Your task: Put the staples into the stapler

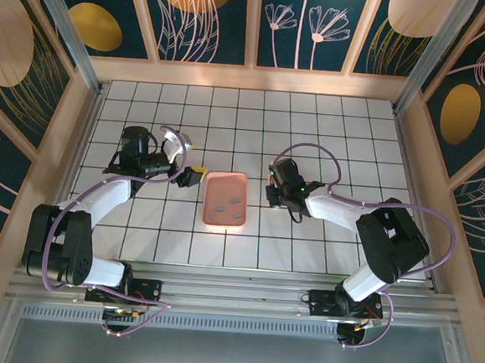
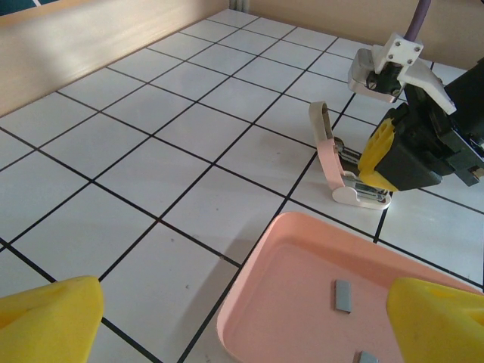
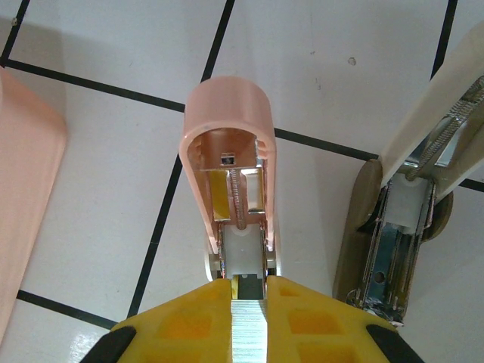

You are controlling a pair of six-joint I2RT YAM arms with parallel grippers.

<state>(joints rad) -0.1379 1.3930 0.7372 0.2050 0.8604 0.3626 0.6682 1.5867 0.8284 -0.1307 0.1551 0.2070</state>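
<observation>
Left pincer (image 1: 191,177) sits just left of the tray (image 1: 225,184), released: in the left wrist view its yellow fingers (image 2: 53,314) are spread wide, one over the bare desk (image 1: 314,128) beyond the tray's left side and the other over the tray itself. The tray is salmon pink, shallow and rectangular, and lies flat on the white gridded desk between the two arms. Loose staples (image 2: 342,296) lie inside it as small grey strips, apart from one another; none is in the left pincer. The stapler (image 2: 327,147) stands on the desk just right of the tray, clear of its rim. Its pale pink lid is swung up and leans toward the back of the desk, so the white hinge and the silvery metal of the base show below. Right pincer (image 3: 249,291) sits right of the tray, pointing down and toward the back of the desk, with its tips at the stapler's hinge end. It is clenched on a staple strip (image 3: 249,333), a ridged silver bar seen between the two yellow fingers, its front end just short of the white hinge. The lid's inside faces the right wrist camera, with the spring visible. In that view a cream hinged piece (image 3: 401,227) with a metal channel and a spring sits just beside the pink lid; I cannot tell whether it belongs to the stapler.
</observation>
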